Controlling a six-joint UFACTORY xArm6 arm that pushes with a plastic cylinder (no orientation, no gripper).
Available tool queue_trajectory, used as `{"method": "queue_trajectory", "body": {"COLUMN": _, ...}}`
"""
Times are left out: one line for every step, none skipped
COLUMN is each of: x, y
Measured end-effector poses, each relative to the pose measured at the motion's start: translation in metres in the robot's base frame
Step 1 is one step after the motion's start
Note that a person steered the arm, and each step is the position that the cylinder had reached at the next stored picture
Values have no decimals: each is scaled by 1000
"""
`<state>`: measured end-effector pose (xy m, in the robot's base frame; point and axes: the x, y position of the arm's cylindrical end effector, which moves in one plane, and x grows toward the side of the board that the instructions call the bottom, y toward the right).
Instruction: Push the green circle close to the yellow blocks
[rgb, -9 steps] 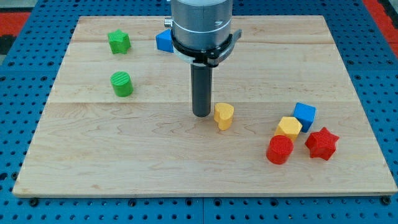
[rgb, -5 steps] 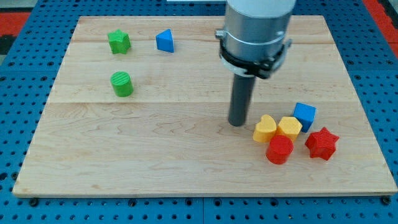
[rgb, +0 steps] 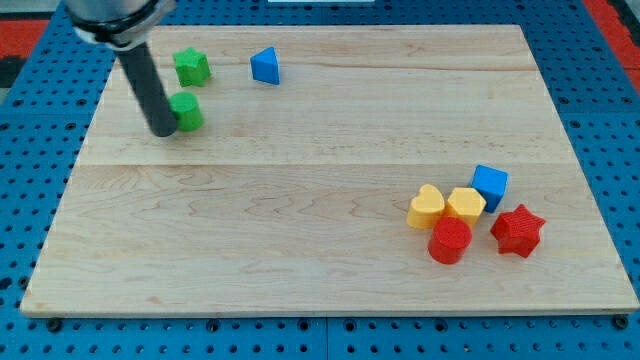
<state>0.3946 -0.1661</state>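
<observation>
The green circle (rgb: 187, 111) stands at the upper left of the wooden board (rgb: 320, 230). My tip (rgb: 161, 130) is right against its left side, touching it. The yellow heart (rgb: 426, 207) and the yellow hexagon (rgb: 465, 204) sit side by side at the lower right, far from the green circle.
A green star (rgb: 191, 66) lies just above the green circle. A blue triangle (rgb: 265, 66) is at the top, left of centre. A blue cube (rgb: 489, 185), a red circle (rgb: 450, 240) and a red star (rgb: 517, 230) crowd around the yellow blocks.
My tip pushed the yellow heart rightward to the yellow hexagon, then crossed the board to the left side of the green circle. The green circle has shifted a little up and left.
</observation>
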Motion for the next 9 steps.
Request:
{"method": "queue_trajectory", "body": {"x": 4, "y": -43}}
{"method": "queue_trajectory", "body": {"x": -27, "y": -109}}
{"method": "queue_trajectory", "body": {"x": -30, "y": -14}}
{"method": "queue_trajectory", "body": {"x": 1, "y": 96}}
{"method": "queue_trajectory", "body": {"x": -12, "y": 31}}
{"method": "queue_trajectory", "body": {"x": -48, "y": 37}}
{"method": "queue_trajectory", "body": {"x": -16, "y": 144}}
{"method": "queue_trajectory", "body": {"x": 49, "y": 235}}
{"method": "queue_trajectory", "body": {"x": 13, "y": 201}}
